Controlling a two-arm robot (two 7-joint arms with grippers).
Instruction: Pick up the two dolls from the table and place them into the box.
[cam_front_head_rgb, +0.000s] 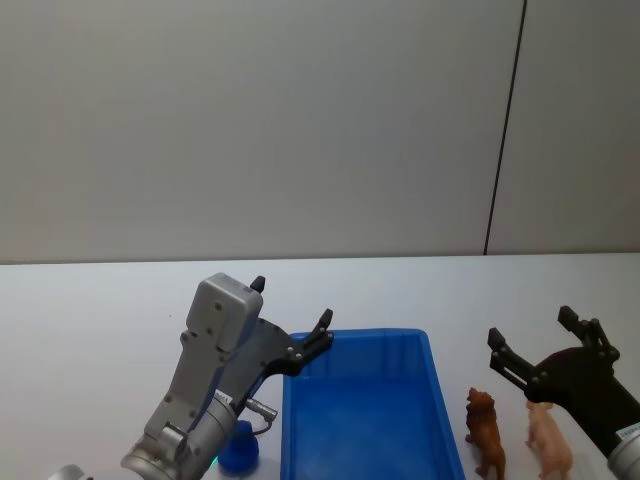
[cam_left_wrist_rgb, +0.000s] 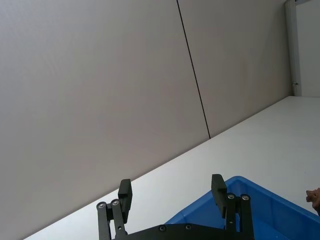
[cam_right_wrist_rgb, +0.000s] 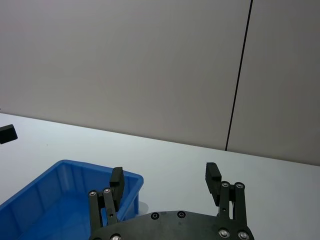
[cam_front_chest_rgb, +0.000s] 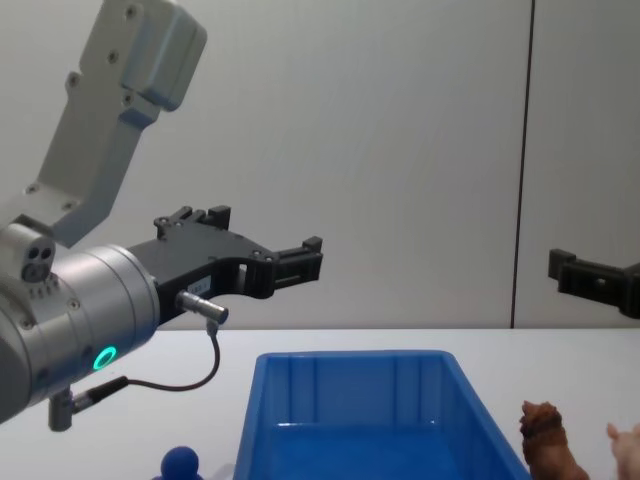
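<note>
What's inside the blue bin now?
The bin has a bare floor where visible. The left tool covers its far-left corner; its near end is out of frame.

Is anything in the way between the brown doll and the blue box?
Nothing visible is. The brown doll stands on the table just right of the box, with only bare table between them. The pale animal is on the doll's far side. The right tool hangs open, higher up.
</note>
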